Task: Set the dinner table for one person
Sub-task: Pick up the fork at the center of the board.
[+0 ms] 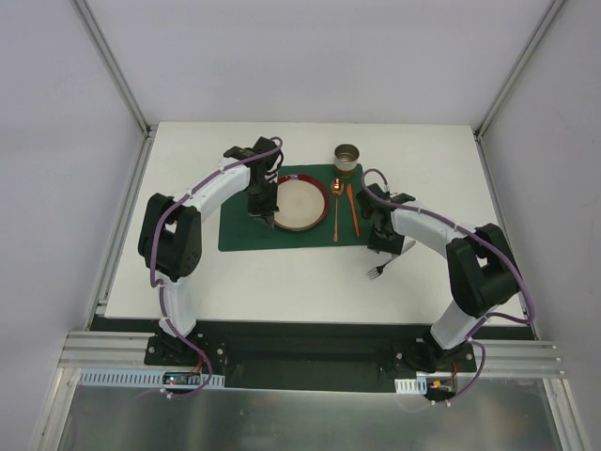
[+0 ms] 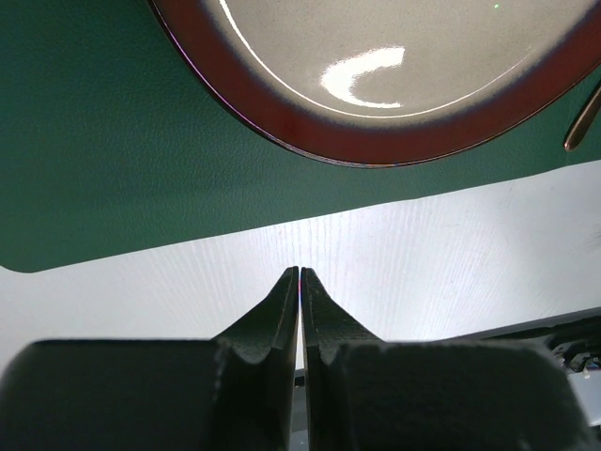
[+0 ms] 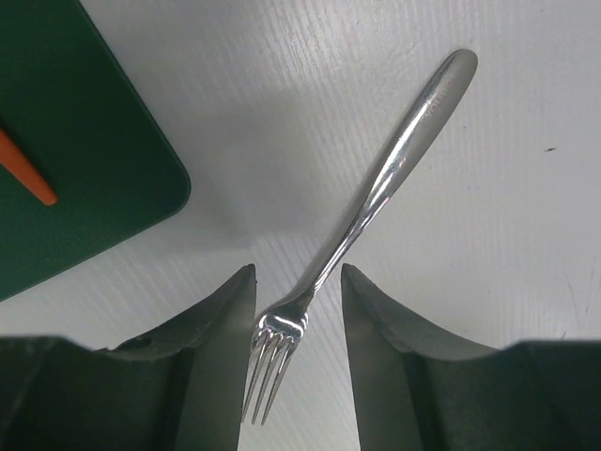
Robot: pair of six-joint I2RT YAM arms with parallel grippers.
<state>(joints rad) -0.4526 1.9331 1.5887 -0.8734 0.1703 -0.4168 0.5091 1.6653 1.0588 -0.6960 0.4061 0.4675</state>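
Note:
The white dinner table (image 1: 282, 272) holds a dark green placemat (image 1: 239, 230). On the mat lie a red-rimmed plate (image 1: 300, 202), a copper spoon (image 1: 335, 214) and an orange knife (image 1: 353, 211). A metal cup (image 1: 347, 158) stands at the mat's far edge. A silver fork (image 1: 377, 272) lies on the bare table right of the mat. My right gripper (image 3: 299, 272) is open, its fingers either side of the fork's (image 3: 394, 169) neck. My left gripper (image 2: 300, 272) is shut and empty, over the mat, next to the plate (image 2: 376, 66).
Aluminium frame posts (image 1: 117, 70) rise at the table's far corners. The placemat's rounded corner (image 3: 84, 141) and the orange knife's tip (image 3: 28, 174) show left of the fork in the right wrist view. The spoon's handle end (image 2: 582, 117) shows beside the plate.

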